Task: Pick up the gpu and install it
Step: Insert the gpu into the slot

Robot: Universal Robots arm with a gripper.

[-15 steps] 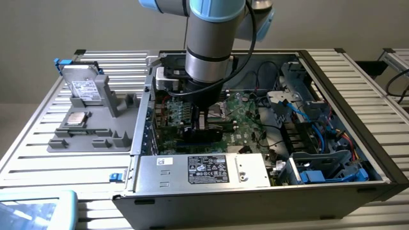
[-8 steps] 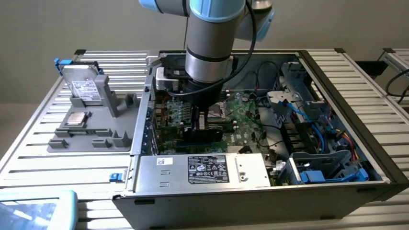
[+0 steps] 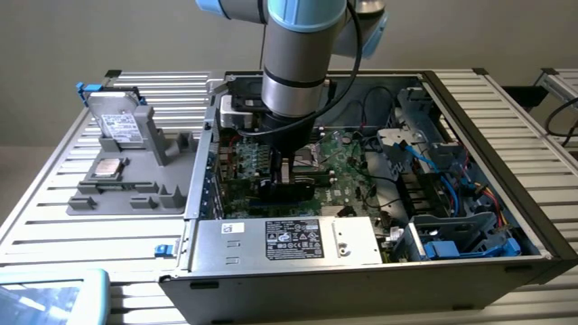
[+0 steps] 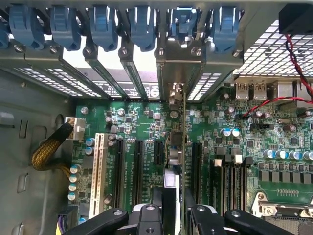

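Gripper (image 4: 173, 208) fingers clamped on the gpu (image 4: 177, 147), held edge-on, long axis apparently along a motherboard (image 4: 146, 122) slot, bracket toward the rear slot covers (image 4: 122, 63).

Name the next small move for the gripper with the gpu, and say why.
Probably press gently straight down. The gripper holds the gpu edge-on over a motherboard slot, its silver bracket already lined up with the rear opening among the blue clips; whether it is fully seated cannot be told.

Plain workshop backdrop
A bare grey wall (image 3: 108, 34) stands far behind the slatted metal desk (image 3: 54, 203), evenly lit.
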